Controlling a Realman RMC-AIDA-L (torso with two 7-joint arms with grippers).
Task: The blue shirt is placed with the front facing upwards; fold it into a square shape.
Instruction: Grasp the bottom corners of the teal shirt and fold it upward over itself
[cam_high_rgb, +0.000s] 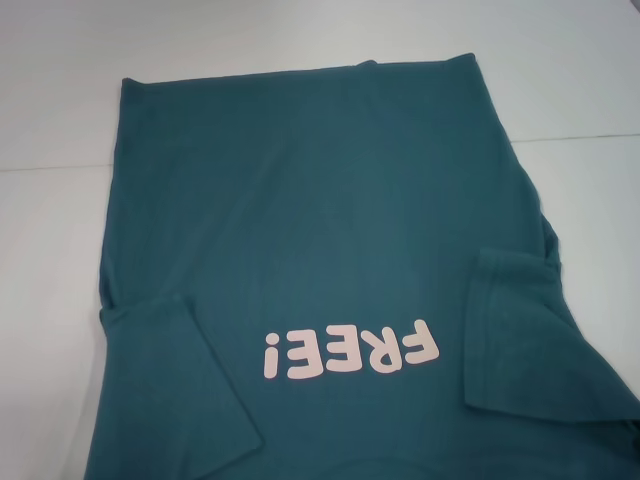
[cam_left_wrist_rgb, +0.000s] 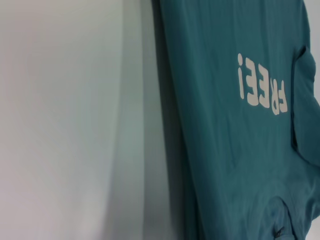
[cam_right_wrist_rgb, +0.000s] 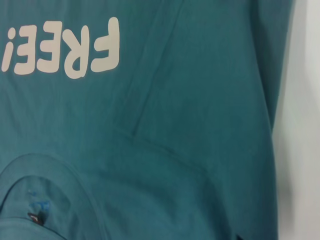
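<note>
Your dark teal-blue cotton T-shirt (cam_high_rgb: 330, 230) lies front-up on the white desk (cam_high_rgb: 50, 250), both sleeves folded inward beside its pink "FREE!" lettering (cam_high_rgb: 350, 352); neither end effector shows, so grip the shoulder corners evenly.

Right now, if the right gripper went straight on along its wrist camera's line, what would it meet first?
Probably the blue shirt, near its collar below the lettering. The gripper itself isn't in view, so depth is unclear.
</note>
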